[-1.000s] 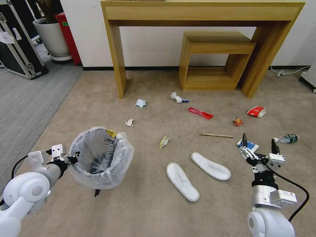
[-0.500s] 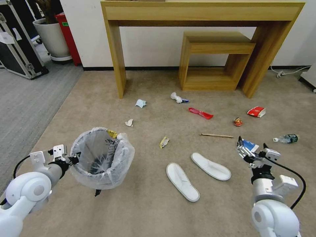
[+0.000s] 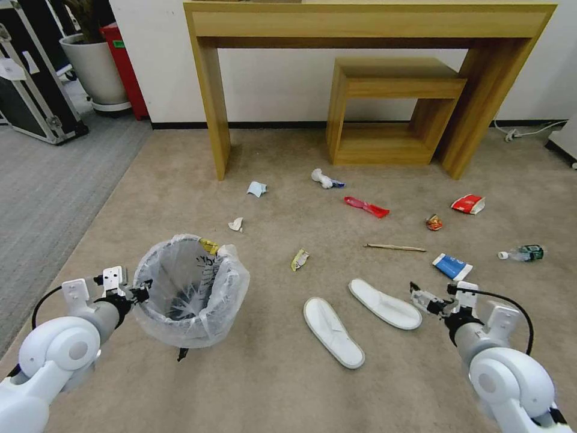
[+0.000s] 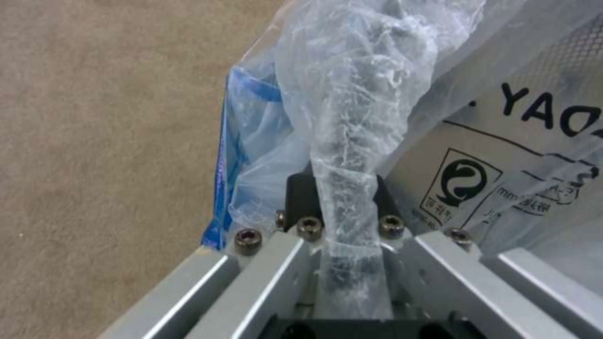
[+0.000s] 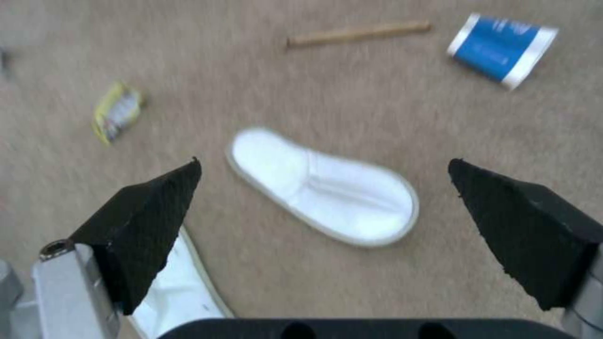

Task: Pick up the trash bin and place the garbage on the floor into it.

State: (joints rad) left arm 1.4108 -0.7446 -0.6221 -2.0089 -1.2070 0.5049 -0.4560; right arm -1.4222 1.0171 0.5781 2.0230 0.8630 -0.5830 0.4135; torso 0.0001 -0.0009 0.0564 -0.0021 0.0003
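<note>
Since a second ago the right gripper [image 3: 434, 299] has swung down and left, away from the blue-white carton [image 3: 452, 266], and now hovers just beside the toe end of the nearer-right white slipper [image 3: 385, 304]. Its jaws are spread wide, and in the right wrist view that slipper [image 5: 327, 186] lies on the carpet between the two fingertips, its long axis running diagonally across the gap. The second slipper [image 3: 333, 331] lies just beside it, roughly parallel. Open carpet surrounds both slippers; the wooden stick [image 3: 394, 247] lies farther back. The left gripper [image 3: 139, 293] holds the trash bin [image 3: 190, 290] upright, lifted off the floor at the robot's left, jaws pinching the bag-covered rim [image 4: 346, 197].
</note>
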